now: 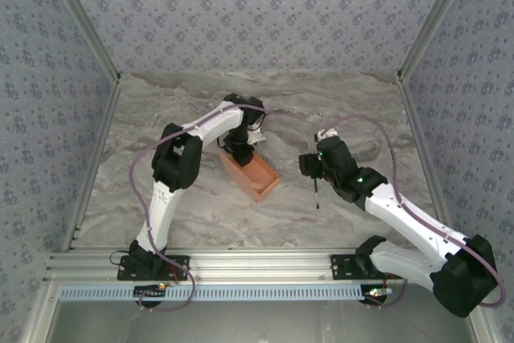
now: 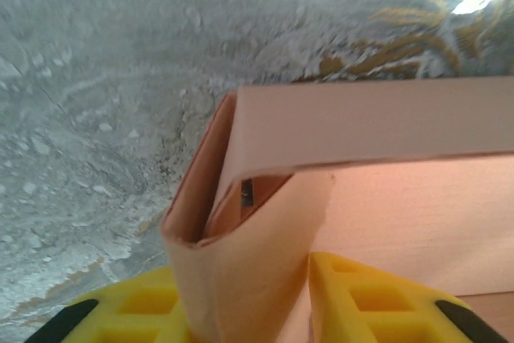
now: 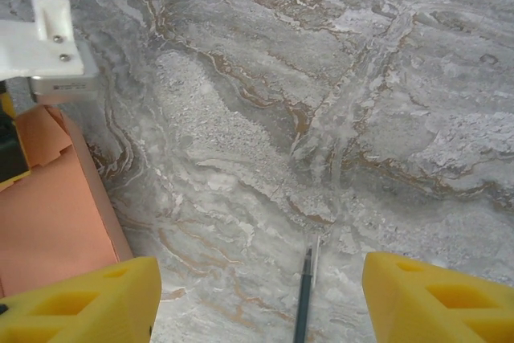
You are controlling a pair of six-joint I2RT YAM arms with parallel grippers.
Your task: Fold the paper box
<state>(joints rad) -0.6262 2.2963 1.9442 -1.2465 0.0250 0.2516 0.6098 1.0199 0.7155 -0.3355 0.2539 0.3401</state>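
The paper box [image 1: 253, 173] stands mostly formed mid-table [image 1: 337, 102], its far end flap [image 2: 257, 279] untucked. The left gripper [image 1: 238, 150] straddles that flap; whether it's pinching, I can't tell. The right gripper [image 3: 259, 299] hangs open, right of the box.

Right pincer [image 3: 259, 279], jaws wide apart (left arm [image 1: 173, 162] farther forward)

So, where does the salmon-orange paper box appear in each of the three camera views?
Top external: the paper box lies slanted near the middle, left of the dark pen.
Left wrist: the paper box takes the centre and right, very close.
Right wrist: the paper box sits at the left edge, with the dark pen at bottom centre.
Shared landmark: the marble table under the box.
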